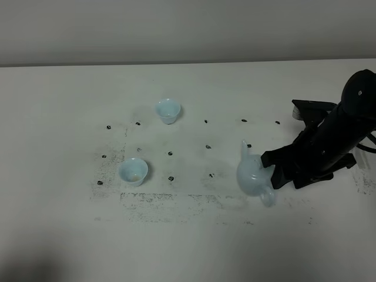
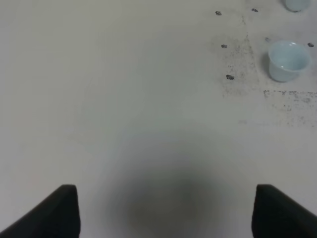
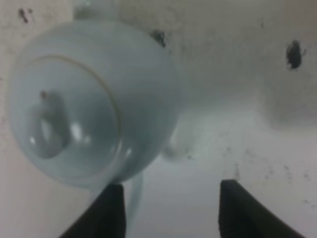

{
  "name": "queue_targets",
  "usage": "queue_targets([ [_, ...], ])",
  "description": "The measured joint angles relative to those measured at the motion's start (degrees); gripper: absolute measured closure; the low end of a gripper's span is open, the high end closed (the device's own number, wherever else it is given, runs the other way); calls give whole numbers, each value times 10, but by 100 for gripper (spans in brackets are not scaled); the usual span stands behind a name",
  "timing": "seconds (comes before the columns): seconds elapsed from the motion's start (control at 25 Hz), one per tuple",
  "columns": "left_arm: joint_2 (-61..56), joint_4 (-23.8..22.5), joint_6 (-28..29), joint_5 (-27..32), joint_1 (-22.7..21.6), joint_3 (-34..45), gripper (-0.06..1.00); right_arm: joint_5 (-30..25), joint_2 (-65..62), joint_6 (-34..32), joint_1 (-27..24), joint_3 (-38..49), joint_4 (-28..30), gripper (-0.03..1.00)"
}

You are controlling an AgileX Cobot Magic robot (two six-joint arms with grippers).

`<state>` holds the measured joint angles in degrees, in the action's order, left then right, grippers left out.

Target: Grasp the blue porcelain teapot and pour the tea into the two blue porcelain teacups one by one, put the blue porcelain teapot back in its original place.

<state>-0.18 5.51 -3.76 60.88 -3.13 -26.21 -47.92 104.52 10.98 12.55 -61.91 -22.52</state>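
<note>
The teapot sits on the right half of the table, its spout pointing towards the far edge and its handle towards the near edge. The right gripper comes in low from the right, with its tips at the pot's side. In the right wrist view its fingers are spread apart. The handle lies inside the gap, close against one finger, and the other finger is well clear, so nothing is clamped. That view also shows the lid seated on the pot, with the knob blurred. I cannot tell whether the pot rests flat on the table. The two cups stand upright and well apart to the left of the pot: one farther back and one nearer the front. Black marks are scattered between and around them. The left gripper hangs over bare table with its fingers wide apart and nothing between them. From its camera the nearer cup is well ahead.
</note>
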Motion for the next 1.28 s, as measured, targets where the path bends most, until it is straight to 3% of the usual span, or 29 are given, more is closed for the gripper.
queue_targets([
  [0.2,0,0,0,0,0,0,26,-53,-49,3,0,0,35,55],
  [0.52,0,0,0,0,0,0,26,-130,-80,73,20,-7,2,55],
  [0.8,0,0,0,0,0,0,26,-146,-8,40,60,-86,63,55],
  [1.28,0,0,0,0,0,0,26,-146,31,42,62,-100,39,55],
])
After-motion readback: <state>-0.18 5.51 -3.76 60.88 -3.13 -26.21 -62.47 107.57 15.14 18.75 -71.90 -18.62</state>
